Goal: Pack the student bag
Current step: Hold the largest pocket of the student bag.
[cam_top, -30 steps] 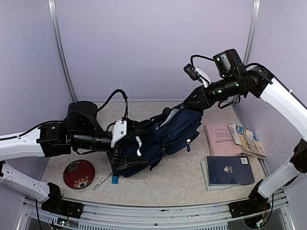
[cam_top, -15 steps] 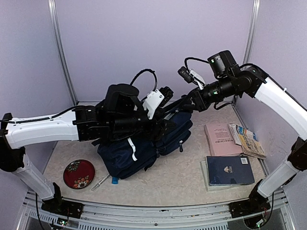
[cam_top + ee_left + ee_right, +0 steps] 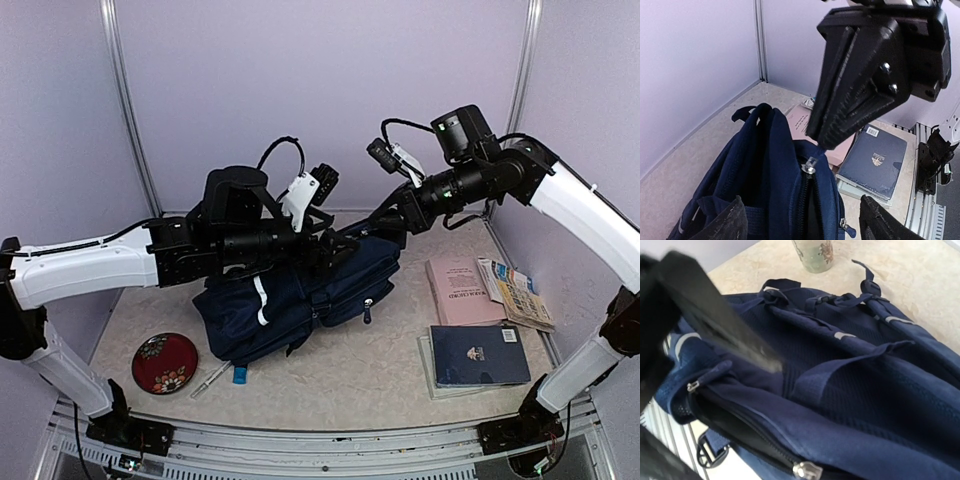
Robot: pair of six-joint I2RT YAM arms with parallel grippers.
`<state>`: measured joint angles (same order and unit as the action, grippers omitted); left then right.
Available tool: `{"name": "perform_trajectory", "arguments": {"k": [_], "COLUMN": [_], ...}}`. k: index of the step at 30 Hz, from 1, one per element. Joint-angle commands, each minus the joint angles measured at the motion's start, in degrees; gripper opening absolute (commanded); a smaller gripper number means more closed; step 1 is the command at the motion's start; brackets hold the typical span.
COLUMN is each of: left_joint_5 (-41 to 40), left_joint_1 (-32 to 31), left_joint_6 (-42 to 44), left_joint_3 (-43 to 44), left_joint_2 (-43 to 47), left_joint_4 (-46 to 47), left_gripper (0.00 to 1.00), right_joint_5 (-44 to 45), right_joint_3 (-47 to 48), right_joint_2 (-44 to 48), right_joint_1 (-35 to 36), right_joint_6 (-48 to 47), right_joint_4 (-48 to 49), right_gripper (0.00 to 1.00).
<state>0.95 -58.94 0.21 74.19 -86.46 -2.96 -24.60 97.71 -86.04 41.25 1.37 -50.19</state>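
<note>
Student bag (image 3: 290, 310) sits mid-tabletop (image 3: 360, 375), lying on its side. Its top end points to 2 o'clock and is raised off the surface.

The main zip is parted at the top. On the left wrist cam I see only a dark slot below the zip pull (image 3: 812, 163), so I can't tell what's inside. The right wrist cam gives the strap side of the bag and the same slot, and the contents are no clearer there.

Right gripper (image 3: 821, 142) is clenched, with its tip pinching the bag's top edge right at the zip pull.

Left gripper (image 3: 338, 246) is released. Its fingers (image 3: 725, 222) are spread wide on either side of the bag's top, and I can't tell whether they touch the fabric. From that gripper the bag's opening is directly below, and the right gripper's tip sits between its fingers.

Loose items on the tabletop, outside the bag:
- Pink book (image 3: 457, 290) and leaflet (image 3: 515, 293) at the bag's 3 o'clock.
- Navy book (image 3: 480, 355) at 4 o'clock, lying on a larger flat thing I can't make out.
- Red dish (image 3: 165, 362) at 8 o'clock.
- Pen-like stick (image 3: 210, 379) at 7 o'clock, just beside the dish.
- Glass jar (image 3: 814, 252), seen on the right wrist cam only, beyond the straps. Its contents are unclear.
</note>
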Motion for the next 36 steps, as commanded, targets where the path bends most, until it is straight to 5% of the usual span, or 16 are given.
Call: {"name": "perform_trajectory", "arguments": {"k": [1,13,20,25,28,29,31,32,36], "left_joint_5": [8.38,11.64,3.87,5.12,4.05,3.48,2.61,2.12,-0.53], "left_joint_1": [6.18,6.03,6.45,4.16,3.18,2.91,2.71,2.62,2.18], "left_joint_6": [-5.27,-3.85,-3.59,-1.0,0.29,0.69,1.32,1.3,1.98], "left_joint_3": [2.07,2.94,4.25,4.6,4.92,5.26,6.1,6.4,4.82], "left_joint_2": [1.19,-2.61,-5.84,-7.8,-8.81,-9.16,-9.72,-9.59,-5.56], "left_joint_4": [1.52,-2.67,-5.07,-6.09,-6.99,-7.39,-8.08,-8.08,-3.31], "left_gripper": [0.71,0.64,0.24,0.42,0.45,0.4,0.07,0.0,0.0], "right_joint_5": [-2.2,-1.92,-1.94,-1.81,-1.56,-1.4,-0.76,-0.1,1.06], "right_joint_3": [-0.19,-0.24,-0.56,-0.59,-0.87,-1.09,-1.7,-2.16,-5.92], "right_joint_2": [1.67,1.49,1.66,1.51,1.42,1.34,1.47,1.55,3.03], "right_joint_1": [0.49,0.49,0.49,0.49,0.49,0.49,0.45,0.49,-0.79], "right_joint_6": [-0.88,-1.19,-1.15,-1.04,-1.0,-1.01,-0.74,-0.53,0.49], "right_joint_4": [5.8,5.83,6.26,6.3,6.22,6.25,6.2,6.19,6.95], "right_gripper": [0.0,0.0,0.0,0.0,0.0,0.0,0.0,0.0,0.0]}}
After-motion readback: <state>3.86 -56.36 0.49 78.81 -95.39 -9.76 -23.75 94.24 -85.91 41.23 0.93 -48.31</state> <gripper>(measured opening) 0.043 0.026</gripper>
